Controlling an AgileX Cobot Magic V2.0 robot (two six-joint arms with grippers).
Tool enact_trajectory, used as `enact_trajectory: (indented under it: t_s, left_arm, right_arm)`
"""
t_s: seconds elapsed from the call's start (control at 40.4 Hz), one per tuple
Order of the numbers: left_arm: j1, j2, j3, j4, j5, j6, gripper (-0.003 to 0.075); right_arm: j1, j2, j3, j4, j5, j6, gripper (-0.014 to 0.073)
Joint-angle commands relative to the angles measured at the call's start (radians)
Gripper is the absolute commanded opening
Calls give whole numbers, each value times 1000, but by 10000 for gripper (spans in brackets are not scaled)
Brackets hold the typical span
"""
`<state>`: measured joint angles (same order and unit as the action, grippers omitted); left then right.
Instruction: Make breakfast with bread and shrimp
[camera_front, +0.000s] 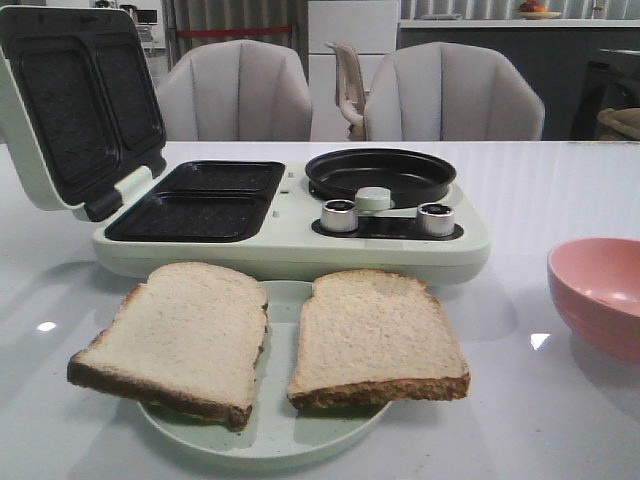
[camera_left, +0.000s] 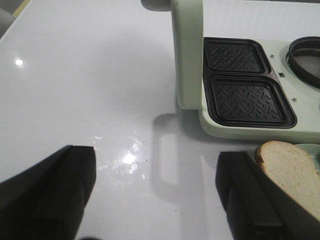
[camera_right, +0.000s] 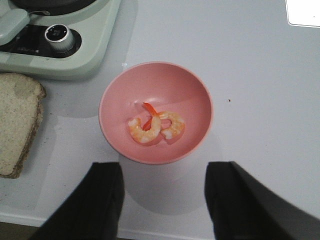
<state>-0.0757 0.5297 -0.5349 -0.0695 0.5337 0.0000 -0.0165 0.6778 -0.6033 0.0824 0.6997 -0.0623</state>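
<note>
Two bread slices, left (camera_front: 180, 335) and right (camera_front: 375, 335), lie side by side on a pale green plate (camera_front: 270, 435) at the table's front. One slice edge shows in the left wrist view (camera_left: 292, 167) and one in the right wrist view (camera_right: 17, 120). Two small orange-pink shrimp (camera_right: 155, 126) lie in a pink bowl (camera_right: 155, 82), which stands at the front right (camera_front: 600, 290). My left gripper (camera_left: 157, 172) is open and empty above bare table, left of the plate. My right gripper (camera_right: 164, 187) is open and empty, just short of the bowl. Neither gripper shows in the front view.
A pale green breakfast maker (camera_front: 290, 235) stands behind the plate, its lid (camera_front: 70, 105) raised at the left over two black sandwich plates (camera_front: 200, 200). A black round pan (camera_front: 380, 175) and two silver knobs (camera_front: 340, 215) are on its right side. Chairs stand beyond the table.
</note>
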Motion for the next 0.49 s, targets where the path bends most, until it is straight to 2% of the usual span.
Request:
enact_trajectory:
  t_s: [0.0,0.099,0.173,0.346,0.47]
  left_arm:
    - [-3,8,-31,-8,-36,60,563]
    - [-10,8,-31,-19,-5,158,563]
    - [-51,8,-31,-31,-1,186,563]
    - [-252,8,-31,-26,38,425,563]
    - [-394,23,-28,31,67,483,563]
  right_arm:
    - [-4,6,-29,-1,-64,-1,484]
    - [-4,6,-29,-1,-64,-1,484]
    - [-4,6,-29,-1,-64,-1,484]
    - [-4,6,-29,-1,-64,-1,484]
    - [-4,6,-29,-1,-64,-1,484]
